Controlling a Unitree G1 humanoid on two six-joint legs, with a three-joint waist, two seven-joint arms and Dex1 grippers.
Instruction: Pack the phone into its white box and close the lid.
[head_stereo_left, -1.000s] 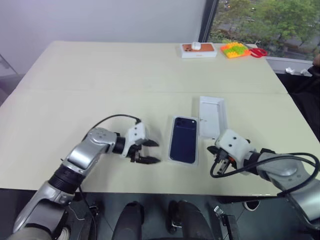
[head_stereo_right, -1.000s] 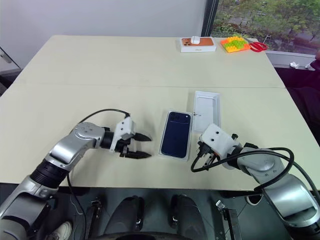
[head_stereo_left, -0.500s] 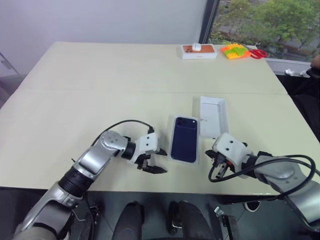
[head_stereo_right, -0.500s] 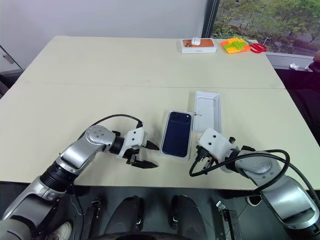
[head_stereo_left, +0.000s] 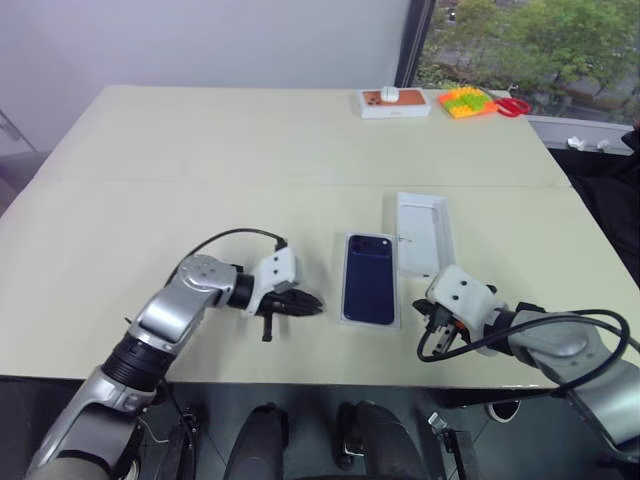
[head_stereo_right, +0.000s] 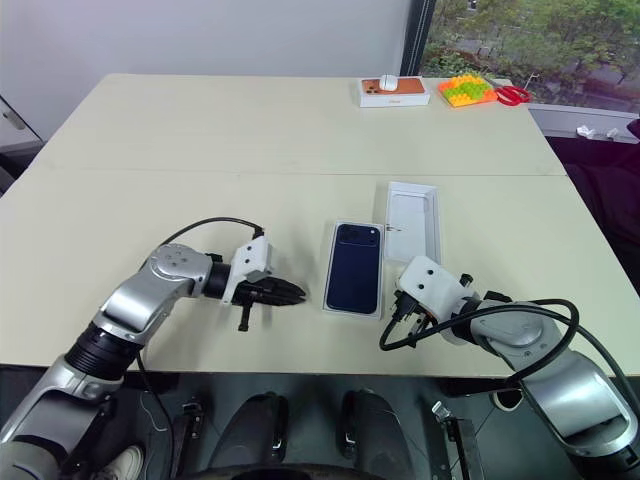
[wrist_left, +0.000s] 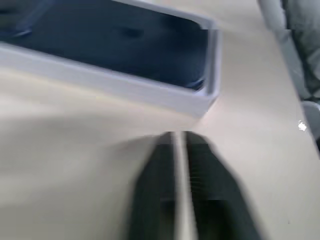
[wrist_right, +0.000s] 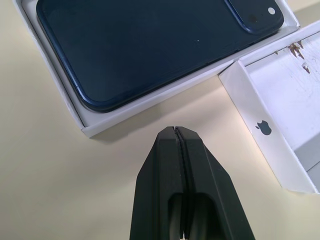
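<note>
The slim navy-blue phone (head_stereo_left: 369, 277) is lying back-up inside the shallow white box base (wrist_right: 59, 85), its camera lenses at the far end; the box is sitting on the pale beige table (head_stereo_left: 250, 150) between the two arms. The open white lid shell (head_stereo_left: 424, 232) is resting just beside the box on its right, inside facing up. The left gripper (head_stereo_left: 306, 303) is hovering near the box's left side with its black fingers pressed together – holding nothing; the right gripper (wrist_right: 176, 134) is pointing at the gap between box and lid, its fingers also pinched together and empty. At the table's far edge, an orange-topped white box (head_stereo_left: 396, 100) is standing well apart.
</note>
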